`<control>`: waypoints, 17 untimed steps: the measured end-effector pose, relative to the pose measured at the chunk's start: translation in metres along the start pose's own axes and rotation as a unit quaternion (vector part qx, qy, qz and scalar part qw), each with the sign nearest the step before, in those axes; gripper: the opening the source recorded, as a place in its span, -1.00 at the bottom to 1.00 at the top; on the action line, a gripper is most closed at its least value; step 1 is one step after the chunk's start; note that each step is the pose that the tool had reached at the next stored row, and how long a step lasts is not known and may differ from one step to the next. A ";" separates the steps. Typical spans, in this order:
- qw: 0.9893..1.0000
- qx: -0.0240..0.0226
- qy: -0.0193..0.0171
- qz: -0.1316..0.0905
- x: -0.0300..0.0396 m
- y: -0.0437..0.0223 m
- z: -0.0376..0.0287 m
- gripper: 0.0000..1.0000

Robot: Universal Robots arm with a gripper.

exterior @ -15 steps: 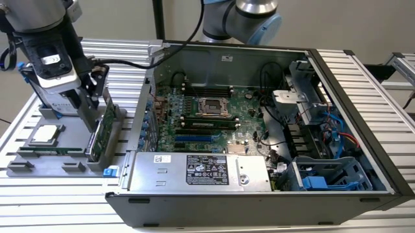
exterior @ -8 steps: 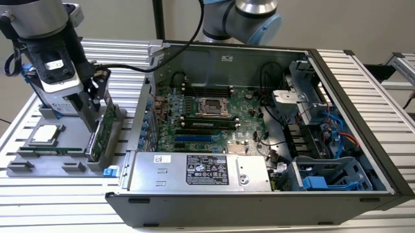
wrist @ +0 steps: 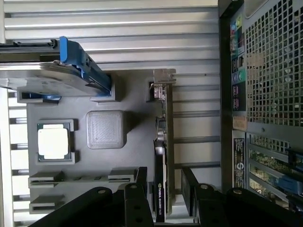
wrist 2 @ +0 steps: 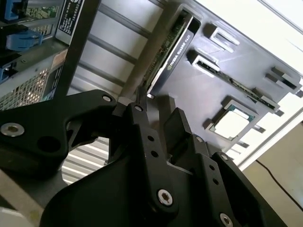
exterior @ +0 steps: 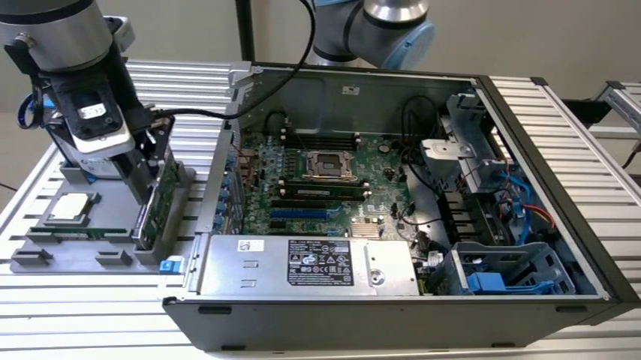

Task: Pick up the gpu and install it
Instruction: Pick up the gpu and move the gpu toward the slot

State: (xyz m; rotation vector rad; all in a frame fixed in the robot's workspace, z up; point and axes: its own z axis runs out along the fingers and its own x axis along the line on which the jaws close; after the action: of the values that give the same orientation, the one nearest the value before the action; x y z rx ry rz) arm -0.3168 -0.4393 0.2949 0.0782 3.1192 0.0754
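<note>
The hand (wrist: 164, 172) stands open, its fingers (wrist: 189, 182) straddling the upright gpu (wrist: 163, 127) without gripping it, in the gray tray (wrist: 135, 101) beside the computer case (exterior: 401, 315) on the table (exterior: 561, 112).

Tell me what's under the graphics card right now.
The grey tray is under the graphics card, which stands on edge. The card hides its seat, and the open pincer straddling it covers one end.

Bare metal bracket (wrist: 164, 75) on gpu (wrist: 162, 142); matt grey plastic tray (wrist: 135, 101).
</note>
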 end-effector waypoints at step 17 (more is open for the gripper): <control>1.000 0.000 0.000 0.000 0.0000 -0.0019 0.0277 1.00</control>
State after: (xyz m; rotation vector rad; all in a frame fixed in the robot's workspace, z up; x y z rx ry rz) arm -0.3163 -0.4398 0.2671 0.0782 3.1192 0.0753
